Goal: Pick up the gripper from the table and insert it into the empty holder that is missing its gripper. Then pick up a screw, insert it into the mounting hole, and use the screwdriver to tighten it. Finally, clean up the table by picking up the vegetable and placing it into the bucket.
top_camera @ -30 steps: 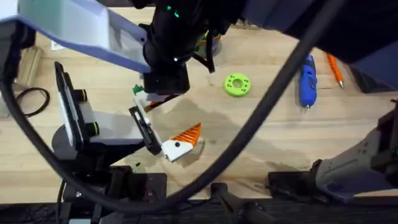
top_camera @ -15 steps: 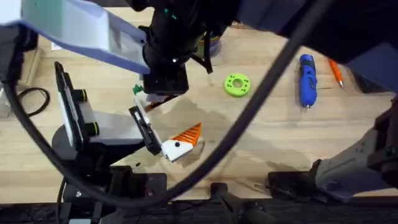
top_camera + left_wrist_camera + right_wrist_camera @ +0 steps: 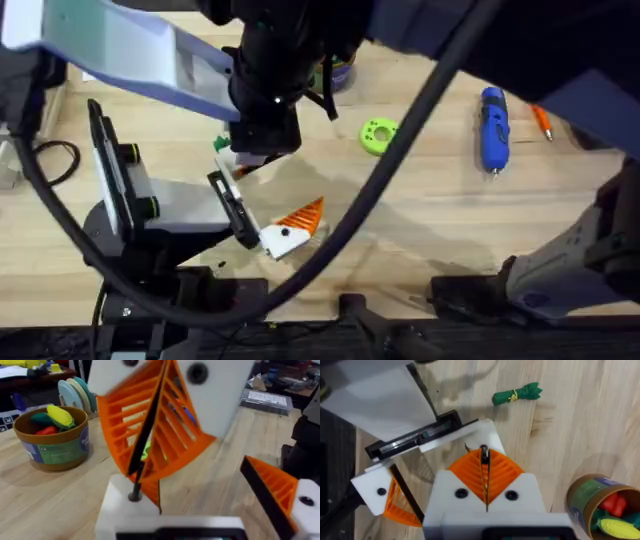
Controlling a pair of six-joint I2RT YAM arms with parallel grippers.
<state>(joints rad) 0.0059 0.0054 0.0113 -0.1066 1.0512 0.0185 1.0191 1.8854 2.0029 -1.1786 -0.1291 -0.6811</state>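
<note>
Overhead: light wooden table; the left end effector open and the right end effector clenched, pads together.

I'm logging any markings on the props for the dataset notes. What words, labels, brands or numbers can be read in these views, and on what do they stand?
No text can be read in any view.
The bucket carries a green and blue printed label: lettering too blurred to read.
The same label shows in the right wrist view: too small to read.
The screwdriver: no legible marking.

light: even, bright | shadows: soft on table | blur: near arm (dark, large)
</note>
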